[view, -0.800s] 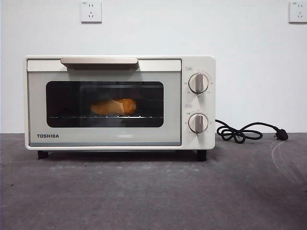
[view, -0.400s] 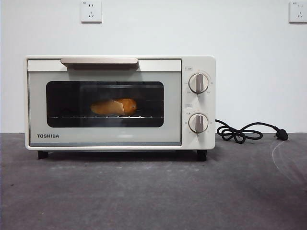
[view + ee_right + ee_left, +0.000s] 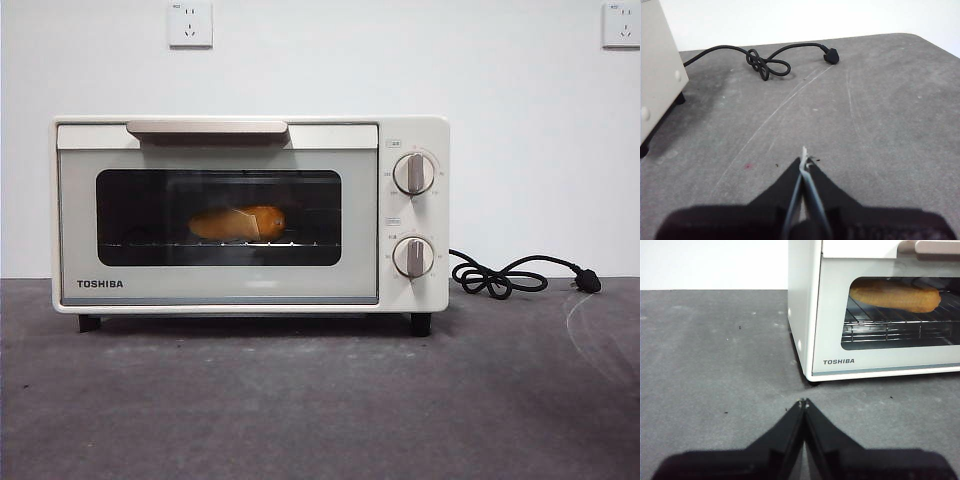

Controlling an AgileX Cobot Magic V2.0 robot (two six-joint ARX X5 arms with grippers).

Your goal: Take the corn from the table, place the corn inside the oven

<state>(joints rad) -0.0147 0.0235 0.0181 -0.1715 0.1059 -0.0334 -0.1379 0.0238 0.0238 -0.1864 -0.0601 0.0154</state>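
The corn (image 3: 238,223) lies on the wire rack inside the cream-white TOSHIBA oven (image 3: 250,290), seen through the dark glass of the closed door; the left wrist view shows the corn (image 3: 895,295) too, behind the window of the oven (image 3: 835,350). My left gripper (image 3: 803,402) is shut and empty, low over the table (image 3: 320,400) off the oven's front corner. My right gripper (image 3: 804,159) is shut and empty over the table (image 3: 880,110) beside the oven's side wall (image 3: 657,75). Neither gripper shows in the front view.
A black cord (image 3: 500,277) with its plug (image 3: 588,283) lies coiled on the table beside the oven; the right wrist view shows the cord (image 3: 762,62) beyond my right gripper. Two wall sockets (image 3: 190,24) sit on the white wall behind.
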